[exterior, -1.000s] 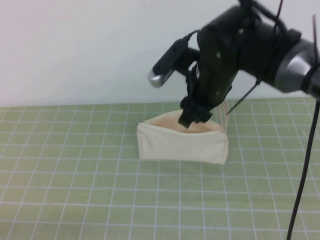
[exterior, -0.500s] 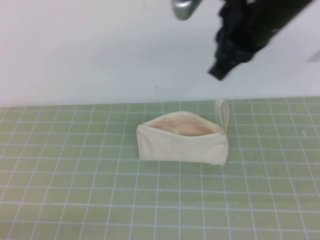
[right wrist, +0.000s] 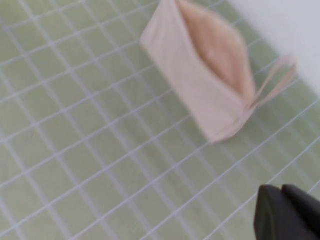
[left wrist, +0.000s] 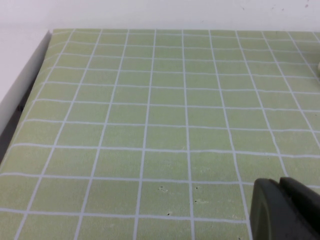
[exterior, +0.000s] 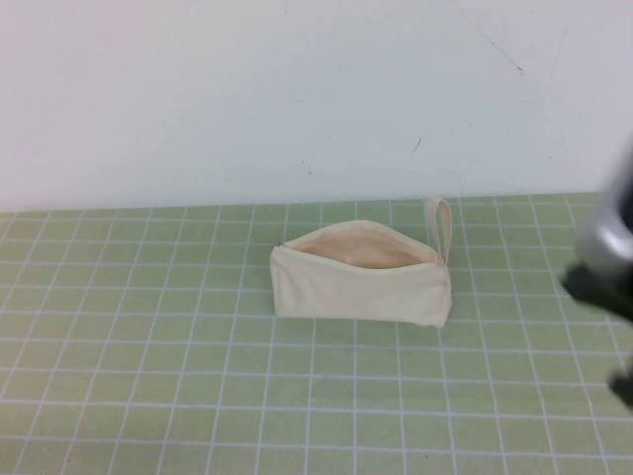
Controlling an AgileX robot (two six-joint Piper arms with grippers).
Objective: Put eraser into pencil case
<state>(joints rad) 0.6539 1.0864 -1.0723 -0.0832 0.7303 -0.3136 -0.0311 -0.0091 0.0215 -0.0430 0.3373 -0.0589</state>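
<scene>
The pencil case (exterior: 361, 277) is a cream-white pouch that lies in the middle of the green grid mat. Its mouth is open and shows the peach lining, and its loop strap (exterior: 440, 226) is at its right end. It also shows in the right wrist view (right wrist: 205, 75). The eraser is not in view in any frame. My right gripper (right wrist: 282, 189) is shut and empty, well off to the right of the pouch. My right arm (exterior: 605, 267) shows blurred at the right edge of the high view. My left gripper (left wrist: 280, 182) is shut and empty over bare mat.
The green grid mat (exterior: 198, 376) covers the table up to a white wall (exterior: 247, 99) behind. In the left wrist view the mat's edge (left wrist: 30, 80) borders a white surface.
My right arm lifted out of the pouch's open mouth, rose up, then swung away to the right edge of the view. The pouch has not moved.
</scene>
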